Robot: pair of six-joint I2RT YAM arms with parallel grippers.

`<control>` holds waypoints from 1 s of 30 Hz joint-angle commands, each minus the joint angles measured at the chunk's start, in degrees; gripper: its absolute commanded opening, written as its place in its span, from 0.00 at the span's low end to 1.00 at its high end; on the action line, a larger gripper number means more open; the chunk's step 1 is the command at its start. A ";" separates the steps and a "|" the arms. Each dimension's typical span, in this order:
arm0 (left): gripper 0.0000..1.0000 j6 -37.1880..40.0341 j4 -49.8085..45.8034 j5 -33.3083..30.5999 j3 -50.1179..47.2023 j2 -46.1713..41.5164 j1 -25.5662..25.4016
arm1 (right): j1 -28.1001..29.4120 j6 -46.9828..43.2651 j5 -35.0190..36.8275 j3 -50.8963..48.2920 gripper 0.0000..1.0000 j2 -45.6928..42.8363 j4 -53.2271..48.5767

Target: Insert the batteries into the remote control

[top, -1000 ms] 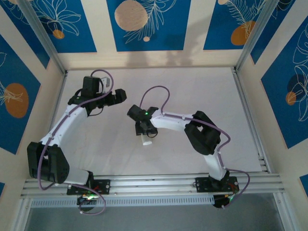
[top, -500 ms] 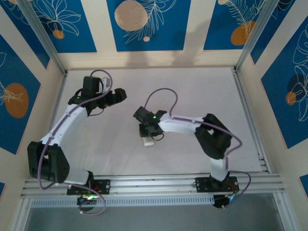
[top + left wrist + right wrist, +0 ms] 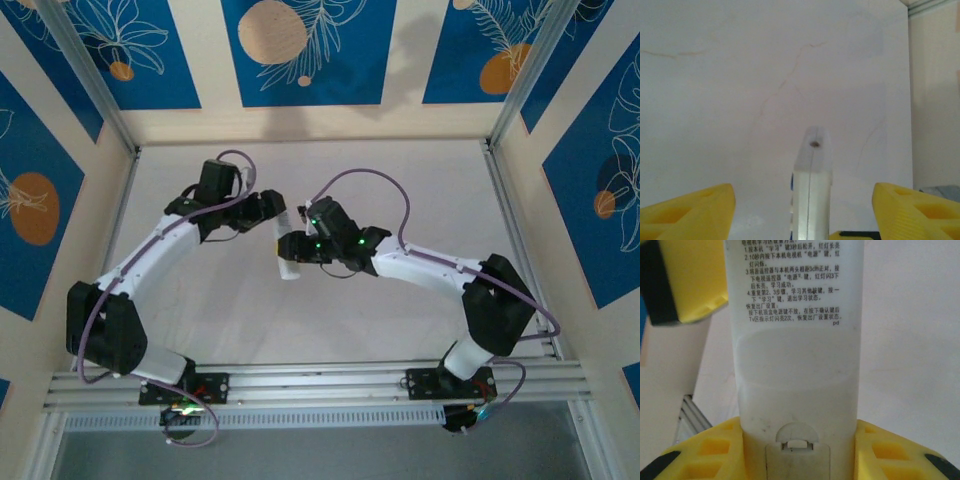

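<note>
The remote control is a white bar held off the table, its back face with printed text and a closed battery cover turned to the right wrist camera. My right gripper is shut on its lower end, a yellow finger pressing each side. In the top view the remote hangs from the right gripper mid-table. My left gripper stands wide open, its fingers straddling the remote's narrow edge without touching it. From above, the left gripper sits just behind the right one. The batteries are out of view.
The white tabletop is walled by blue-patterned panels, with an aluminium rail along the near edge. One left finger shows beside the remote's upper part in the right wrist view.
The right gripper has carried the remote up and toward the back left. The left gripper has swung right to meet it and now straddles the remote's far end.
</note>
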 commanded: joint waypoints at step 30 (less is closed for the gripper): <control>0.14 -19.19 -21.86 -15.58 14.78 7.13 -2.23 | 18.09 -42.99 49.63 11.69 0.54 7.27 -7.71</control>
